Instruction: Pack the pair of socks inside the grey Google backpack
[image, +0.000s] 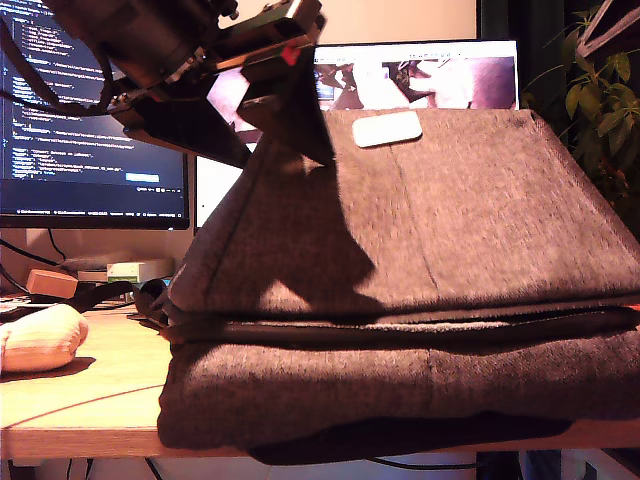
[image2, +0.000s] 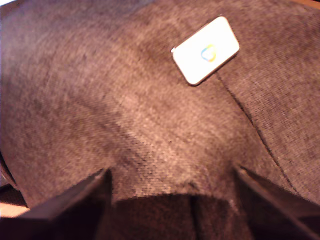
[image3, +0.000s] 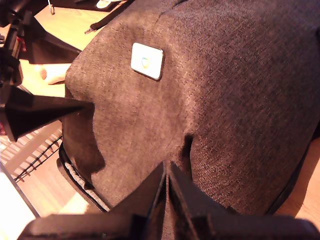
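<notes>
The grey Google backpack (image: 450, 220) lies across the wooden table, its upper layer raised above the black zipper band (image: 400, 332). A pale patch (image: 387, 128) marks that raised layer. My first gripper (image: 285, 158) hangs at the raised layer's corner on the exterior view's left. It is open, its fingers (image2: 100, 192) spread wide over the grey fabric (image2: 125, 100). My second gripper (image3: 166, 172) is shut on a pinched fold of the backpack (image3: 225, 100) and does not show in the exterior view. The pair of socks (image: 38, 340) rests on the table at the exterior view's left edge, apart from both grippers.
Two lit monitors (image: 90, 100) stand behind the backpack, and a plant (image: 600, 100) is at the exterior view's right. A small box (image: 50, 283), a white device (image: 140, 270) and black straps lie behind the socks. The backpack overhangs the table's front edge (image: 80, 430).
</notes>
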